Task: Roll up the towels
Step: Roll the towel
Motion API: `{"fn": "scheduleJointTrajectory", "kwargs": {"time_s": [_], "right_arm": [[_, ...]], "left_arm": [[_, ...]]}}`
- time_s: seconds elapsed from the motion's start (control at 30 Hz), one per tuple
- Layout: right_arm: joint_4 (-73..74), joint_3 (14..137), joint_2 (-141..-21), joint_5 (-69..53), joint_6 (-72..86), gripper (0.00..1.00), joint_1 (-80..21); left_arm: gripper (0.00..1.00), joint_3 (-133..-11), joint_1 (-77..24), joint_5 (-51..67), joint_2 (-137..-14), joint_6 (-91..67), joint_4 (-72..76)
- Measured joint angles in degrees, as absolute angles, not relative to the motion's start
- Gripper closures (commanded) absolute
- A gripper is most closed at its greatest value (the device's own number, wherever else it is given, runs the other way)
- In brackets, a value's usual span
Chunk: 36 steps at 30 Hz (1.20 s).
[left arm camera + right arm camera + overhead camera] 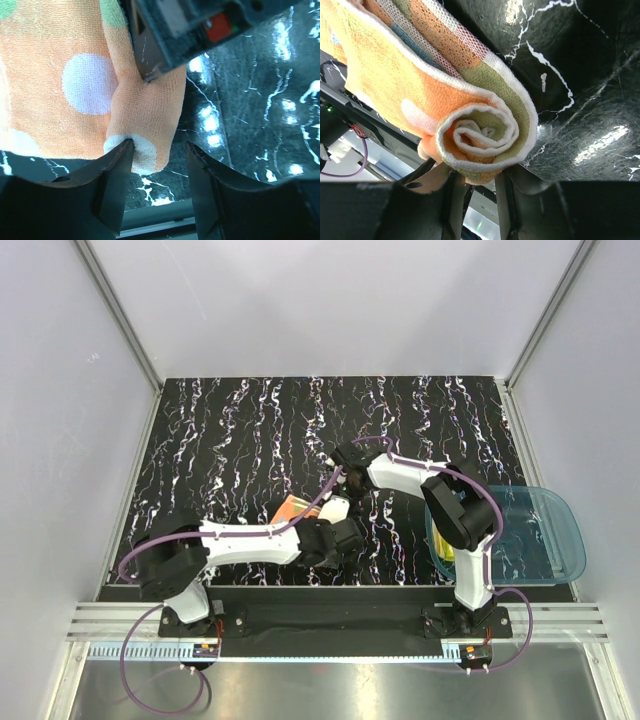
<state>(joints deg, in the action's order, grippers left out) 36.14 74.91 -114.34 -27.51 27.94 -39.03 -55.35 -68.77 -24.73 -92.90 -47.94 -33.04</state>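
step in hand: rolling the orange towel (292, 508) at the middle of the worktop (250, 440), judged from the partly formed roll.

procedure advice:
- keep both ends of the roll turning together, so the spiral stays even.
- hold light tension on the flat part of the cloth; slack is likely to loosen the coil.
- do not pinch harder than needed; the soft fabric will deform and drag.

left pincer (159, 155): partly open. the near end of the roll sits between its fingers (112, 172); the left finger touches the cloth, the right finger stands just apart from it. a firm grip cannot be confirmed.

right pincer (479, 182): partly open, fingers narrowly spaced. the spiral end of the orange towel (480, 132) lies just above the finger tips, touching or nearly touching them. whether the cloth is clamped cannot be told.

position of the towel: the rolled part lies between the two pincers, which meet it from opposite ends. the flat, dotted remainder (55, 85) spreads away to the left in the left wrist view.

a yellow item (447, 552) shows in the blue tray (545, 530) at the right, mostly hidden by the right arm.
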Motion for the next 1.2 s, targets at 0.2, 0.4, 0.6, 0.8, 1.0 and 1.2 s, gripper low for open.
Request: {"fn": "scheduleJointTrajectory", "kwargs": {"time_s": [0.2, 0.4, 0.6, 0.8, 1.0, 1.2], "right_arm": [[37.06, 75.92, -115.09, -27.53, 27.51, 0.64, -39.11], [38.19, 76.88, -115.63, -27.40, 26.35, 0.52, -39.18], [40.60, 79.24, -116.90, -26.44, 24.16, 0.36, -39.16], [42.44, 81.49, -117.67, -25.93, 21.89, 0.29, -38.61], [43.99, 82.85, -118.54, -26.41, 20.49, 0.26, -36.01], [45.82, 85.01, -119.92, -26.65, 19.25, 0.25, -32.82]], "left_arm": [[0.46, -57.36, -70.83, -29.08, -96.29, -47.97, -35.51], [0.48, -58.17, -71.59, -32.14, -98.76, -47.97, -36.84], [0.59, -57.69, -71.61, -34.46, -99.37, -47.09, -37.28], [0.80, -56.12, -71.79, -37.34, -99.35, -44.80, -36.23], [0.86, -55.77, -71.68, -37.19, -98.94, -42.98, -35.48], [0.89, -55.72, -69.17, -31.62, -96.95, -41.39, -35.03]]}}
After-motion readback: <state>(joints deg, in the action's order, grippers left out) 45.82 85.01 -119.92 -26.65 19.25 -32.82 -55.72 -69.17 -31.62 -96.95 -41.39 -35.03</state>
